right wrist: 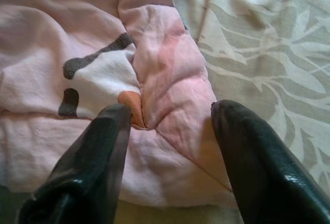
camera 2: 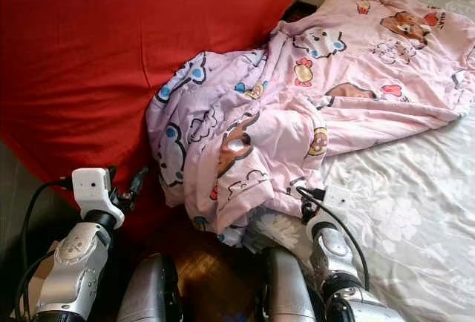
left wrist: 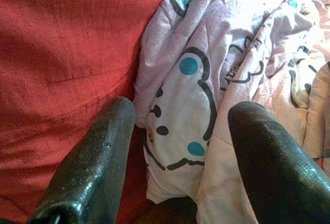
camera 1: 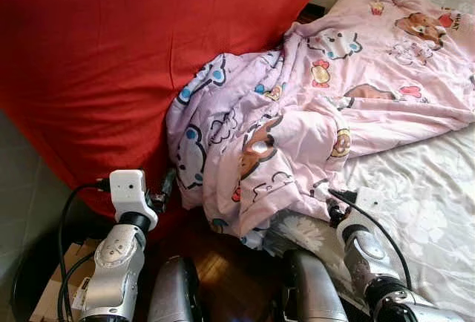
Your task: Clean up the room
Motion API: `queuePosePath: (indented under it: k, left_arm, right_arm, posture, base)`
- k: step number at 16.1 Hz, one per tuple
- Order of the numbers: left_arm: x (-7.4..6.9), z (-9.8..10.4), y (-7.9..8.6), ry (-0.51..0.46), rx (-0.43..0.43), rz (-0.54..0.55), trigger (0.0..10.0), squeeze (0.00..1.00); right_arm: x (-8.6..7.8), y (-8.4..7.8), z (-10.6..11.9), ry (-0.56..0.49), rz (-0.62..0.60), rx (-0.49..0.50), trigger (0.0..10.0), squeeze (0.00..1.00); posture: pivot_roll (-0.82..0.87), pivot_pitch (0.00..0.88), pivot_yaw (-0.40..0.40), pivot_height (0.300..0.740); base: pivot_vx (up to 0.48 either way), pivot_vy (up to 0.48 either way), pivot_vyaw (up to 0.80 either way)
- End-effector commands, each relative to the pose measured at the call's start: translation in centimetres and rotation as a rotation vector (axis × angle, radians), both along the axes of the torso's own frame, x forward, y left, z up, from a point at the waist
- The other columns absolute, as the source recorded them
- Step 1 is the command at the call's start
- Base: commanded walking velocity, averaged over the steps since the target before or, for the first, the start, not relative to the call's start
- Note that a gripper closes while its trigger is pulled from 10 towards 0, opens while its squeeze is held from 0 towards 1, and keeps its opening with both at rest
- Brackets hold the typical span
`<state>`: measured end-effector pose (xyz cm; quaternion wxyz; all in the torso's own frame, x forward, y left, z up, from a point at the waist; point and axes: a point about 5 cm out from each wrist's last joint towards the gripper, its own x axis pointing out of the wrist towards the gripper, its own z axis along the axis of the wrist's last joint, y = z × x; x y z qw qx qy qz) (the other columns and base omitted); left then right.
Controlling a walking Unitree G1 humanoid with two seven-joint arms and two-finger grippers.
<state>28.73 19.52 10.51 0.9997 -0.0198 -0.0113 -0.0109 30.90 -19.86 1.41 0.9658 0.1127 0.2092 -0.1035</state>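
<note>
Left wrist view: left fingers [left wrist: 178, 157] wide, facing pink quilt [camera 1: 297, 122] beside red cover [camera 1: 111, 62]; right fingers [right wrist: 170, 157] wide.

Bed [camera 1: 415, 211] with pale leaf-patterned sheet. Pink cartoon-print quilt [camera 1: 312, 114] lies crumpled across it, overhanging the bed's edge, touching the red cover [camera 1: 111, 62] beside the bed.

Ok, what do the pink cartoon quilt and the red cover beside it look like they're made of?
The pink cartoon quilt looks like soft padded cotton or polyester, matte: puffy stitched panels and rounded folds. The red cover looks like a thinner woven cloth, matte, with a fine weave and shallow creases in the left wrist view. The exact fibres cannot be told.
</note>
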Motion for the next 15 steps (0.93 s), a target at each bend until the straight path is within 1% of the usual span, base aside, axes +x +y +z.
queuePosePath:
  k: [1,4,6,7,8,15]
  left_arm:
    - [-0.3,0.1,0.2,0.001,-0.001,0.004,10.0,0.00]
    - [-0.3,0.0,0.0,0.002,-0.003,-0.001,10.0,0.00]
    - [-0.4,-0.3,0.0,0.013,-0.001,-0.001,10.0,0.00]
    - [-0.5,-0.4,0.0,0.017,-0.001,0.000,10.0,0.00]
    - [-0.6,-0.4,0.0,0.019,-0.002,0.000,10.0,0.00]
    - [-0.6,-0.6,-0.5,0.025,-0.008,-0.008,10.0,0.00]
  right_arm:
    - [-0.6,-0.3,-0.5,0.012,-0.023,0.008,10.0,1.00]
    - [-0.7,-0.3,-0.6,0.018,-0.027,0.006,10.0,1.00]
    - [-1.0,-0.2,-1.1,0.052,-0.008,-0.014,10.0,1.00]
    - [-1.1,-0.1,-1.3,0.062,-0.002,-0.015,10.0,0.80]
    - [-1.3,0.0,-1.5,0.076,0.010,-0.001,10.0,0.00]
    - [-1.8,0.5,-2.2,0.116,0.038,0.006,10.0,0.00]
  posture:
    - [0.00,0.202,0.020,0.572]
    - [0.00,0.202,0.020,0.572]
    - [0.00,0.204,0.020,0.572]
    - [0.00,0.207,0.020,0.572]
    - [0.00,0.210,0.018,0.572]
    - [0.01,0.211,0.010,0.572]
  base:
    - [0.000,0.000,0.00]
    - [0.000,0.000,0.00]
    - [0.000,0.000,0.00]
    - [0.000,0.000,0.00]
    - [0.000,0.000,0.00]
    - [0.000,0.000,0.00]
